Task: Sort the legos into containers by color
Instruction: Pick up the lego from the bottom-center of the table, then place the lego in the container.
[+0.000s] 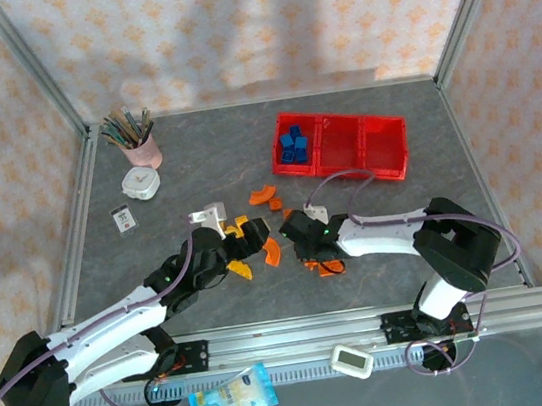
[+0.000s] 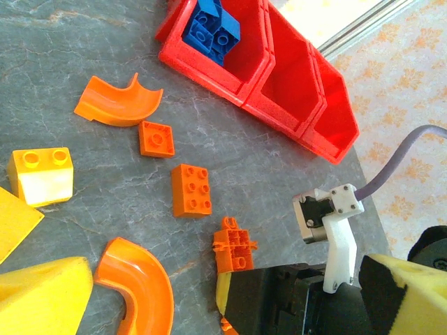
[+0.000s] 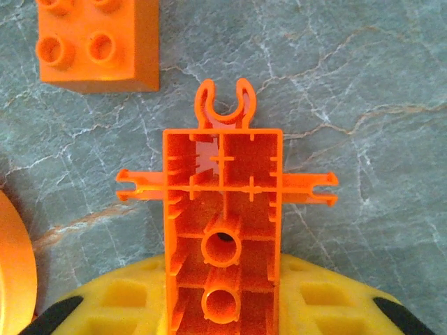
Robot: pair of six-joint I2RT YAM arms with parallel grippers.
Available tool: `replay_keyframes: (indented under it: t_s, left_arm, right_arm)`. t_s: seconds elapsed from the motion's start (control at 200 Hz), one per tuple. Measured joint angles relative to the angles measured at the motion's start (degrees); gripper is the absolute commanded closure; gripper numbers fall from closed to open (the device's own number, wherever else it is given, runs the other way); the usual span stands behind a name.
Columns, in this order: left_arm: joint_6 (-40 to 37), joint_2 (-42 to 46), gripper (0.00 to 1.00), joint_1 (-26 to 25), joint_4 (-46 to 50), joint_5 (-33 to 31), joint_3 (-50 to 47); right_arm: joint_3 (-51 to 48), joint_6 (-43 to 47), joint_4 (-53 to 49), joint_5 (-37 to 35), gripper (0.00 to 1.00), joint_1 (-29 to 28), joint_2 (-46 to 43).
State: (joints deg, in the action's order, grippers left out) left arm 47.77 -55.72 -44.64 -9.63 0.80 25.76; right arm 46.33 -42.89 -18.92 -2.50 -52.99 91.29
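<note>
**Stage of sorting, by judgement: one colour of three done.** Blue legos [image 1: 293,146] heaped in the left-end compartment of the tray [image 1: 391,161]; middle and right compartments bare as far as visible. Loose pieces on the table, near side of the tray, all orange or yellow: arch [image 2: 117,103], small square [image 2: 156,138], six-stud brick [image 2: 191,189], yellow brick [image 2: 42,174], second arch [image 2: 140,286]. Two colours yet to go in.

**Grippers.** At the pile, near side of the tray, right gripper [image 3: 223,314] low over the table. Jaws set close on an orange clip brick [image 3: 223,202], pads [image 3: 119,307] against its two long sides, hollow underside toward the wrist camera. Just beside it, farther from the tray, left gripper [image 1: 245,249] with jaws wide and nothing held.

**Room and edges.** Bare table between pile and tray, an open lane for lifting and carrying; near wall of the tray to be cleared on the way in. Tightest spot, by judgement, between the two grippers over the pile. Frame post [image 1: 458,25] just behind the tray's right end; cup [image 1: 142,150] well to its left.
</note>
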Motion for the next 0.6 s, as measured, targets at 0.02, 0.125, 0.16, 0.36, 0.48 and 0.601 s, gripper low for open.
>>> replay_keyframes:
  t_s: [0.02, 0.125, 0.16, 0.36, 0.48, 0.601]
  left_arm:
    - [0.0, 0.0, 0.01, 0.0, -0.02, -0.02, 0.0]
    - [0.0, 0.0, 0.01, 0.0, 0.0, -0.02, 0.0]
    - [-0.02, 0.0, 0.01, 0.0, 0.0, -0.02, 0.0]
    - [-0.04, -0.13, 0.01, 0.0, 0.0, 0.0, 0.07]
    - [-0.37, -1.7, 0.01, 0.0, 0.0, -0.02, 1.31]
    - [-1.53, -4.33, 0.01, 0.0, -0.04, 0.0, 3.87]
  right_arm:
    - [0.0, 0.04, -0.02, -0.02, 0.73, 0.0, 0.0]
    - [0.0, 0.07, -0.15, -0.15, 0.74, 0.0, -0.28]
    - [0.02, 0.13, -0.04, -0.44, 0.75, 0.0, -0.42]
    - [0.26, 1.64, -0.66, -1.92, 0.75, 1.42, -5.75]
    - [2.25, 4.2, -1.44, -2.78, 0.75, 5.22, -9.33]
    - [6.45, 7.78, -1.86, -3.96, 0.74, 10.71, -10.05]
